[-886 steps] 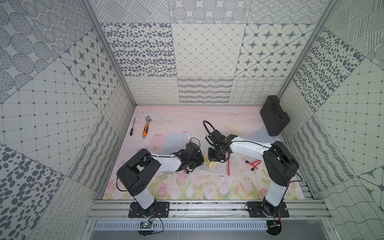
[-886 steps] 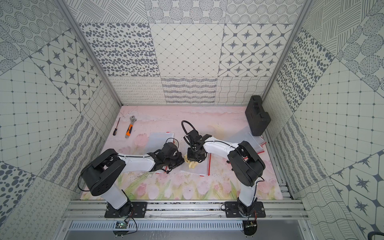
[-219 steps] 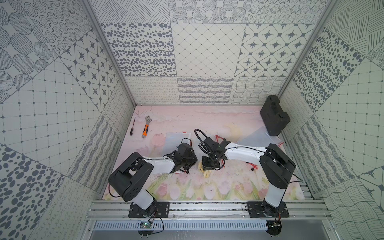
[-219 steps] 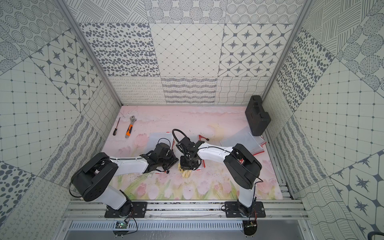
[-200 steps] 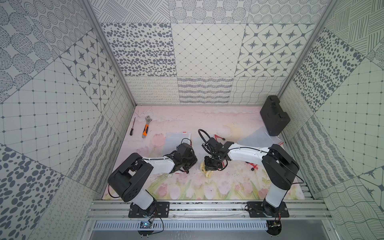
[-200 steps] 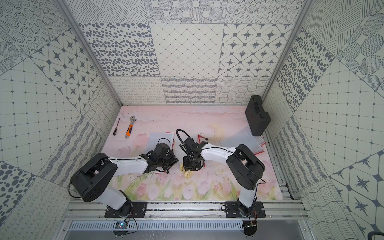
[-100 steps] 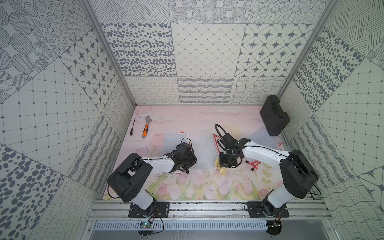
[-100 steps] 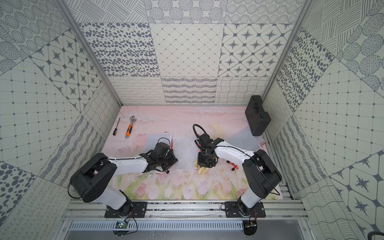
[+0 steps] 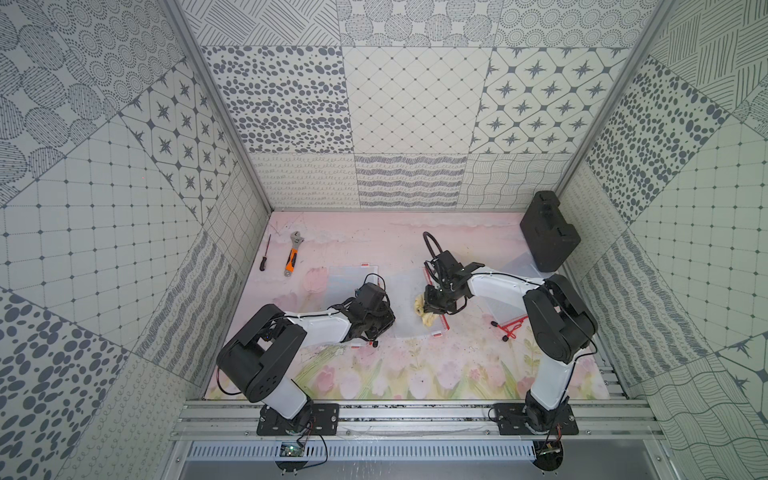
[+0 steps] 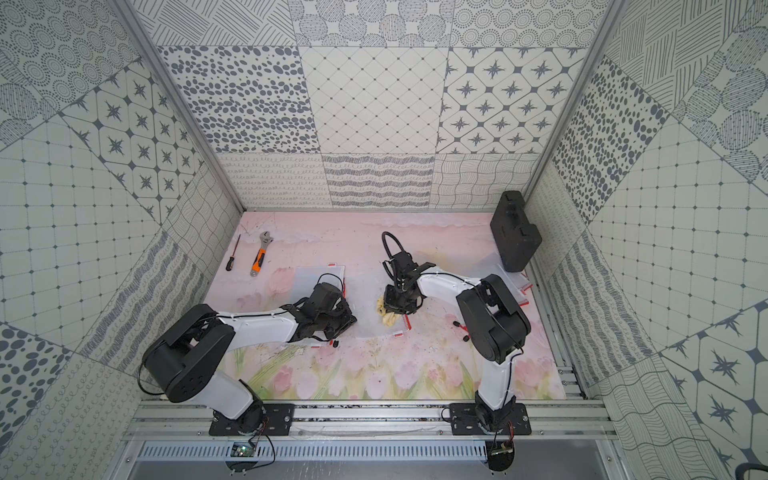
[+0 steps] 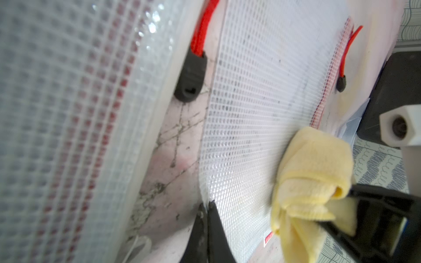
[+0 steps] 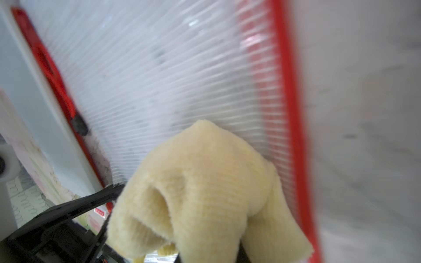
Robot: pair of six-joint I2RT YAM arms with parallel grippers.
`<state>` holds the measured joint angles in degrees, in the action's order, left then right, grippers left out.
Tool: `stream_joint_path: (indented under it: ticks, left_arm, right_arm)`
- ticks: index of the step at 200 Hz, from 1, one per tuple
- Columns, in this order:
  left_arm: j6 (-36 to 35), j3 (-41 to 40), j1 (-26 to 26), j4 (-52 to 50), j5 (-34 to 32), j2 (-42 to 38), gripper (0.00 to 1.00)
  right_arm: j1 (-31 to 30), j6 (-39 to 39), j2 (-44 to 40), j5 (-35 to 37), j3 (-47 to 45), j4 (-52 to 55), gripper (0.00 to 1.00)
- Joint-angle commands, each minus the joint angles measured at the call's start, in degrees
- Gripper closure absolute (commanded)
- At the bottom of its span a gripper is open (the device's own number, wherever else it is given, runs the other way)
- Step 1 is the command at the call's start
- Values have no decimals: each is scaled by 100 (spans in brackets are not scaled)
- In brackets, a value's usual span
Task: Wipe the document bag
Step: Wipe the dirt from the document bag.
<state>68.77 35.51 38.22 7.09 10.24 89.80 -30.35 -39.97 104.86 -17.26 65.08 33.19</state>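
**Yellow cloth on the mesh bag, both sets of fingers clenched**

Clear plastic with a white mesh grid and a red zip strip: in both top views the document bag [image 9: 406, 300] [image 10: 368, 305] lies flat on the pink floral tabletop [image 9: 374, 374], in the middle between the two arms. Its long axis runs near to far, with the zip strip along its right edge. The left fingers [image 9: 386, 326] [image 10: 351, 322] meet its left edge, towards the near corner. The right fingers [image 9: 432, 308] [image 10: 392, 311] stand over its right near part, clamped on a bunched yellow cloth [image 9: 426, 316] [image 10: 386, 318] that rests on the bag beside the zip strip.

In the left wrist view the left fingers [image 11: 210, 223] are pressed together, pinching the bag's [image 11: 250, 102] edge. Grey smudges speckle the mesh. The cloth [image 11: 314, 164] touches the mesh, gripped by the right fingers [image 11: 376, 205].

The right wrist view is blurred. There the cloth [image 12: 205, 189] lies on the bag [image 12: 159, 68] just beside the red strip, and the right fingers are mostly hidden behind it.
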Motion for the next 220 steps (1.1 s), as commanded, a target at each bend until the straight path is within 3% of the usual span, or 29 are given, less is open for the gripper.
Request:
stream_joint_path:
  ticks: [1, 38, 76, 108, 165, 188, 220]
  left_arm:
    - [-228, -17, -9, -892, -163, -52, 100]
    - [-311, 64, 49, -947, -154, -33, 100]
    - [-534, 346, 202, -1195, -158, 92, 100]
    - [-593, 421, 256, -1240, -122, 124, 100]
    - [-681, 396, 256, -1272, -99, 106, 100]
    - [-701, 404, 265, -1248, -69, 142, 100]
    - [-683, 431, 300, -1245, -64, 188, 100]
  right_arm:
    - [456, 432, -87, 851, -254, 719, 100]
    - [-307, 329, 150, 782, 891, 870, 100]
    - [-968, 283, 1343, 456, 2223, 840, 100]
    - [-748, 530, 1897, 589, 2555, 1085, 100]
    - [574, 991, 1362, 1122, 1645, 1216, 100]
    - [440, 1029, 1293, 1060, 1887, 1370, 100]
    - [-354, 820, 1417, 842, 2489, 1261, 100]
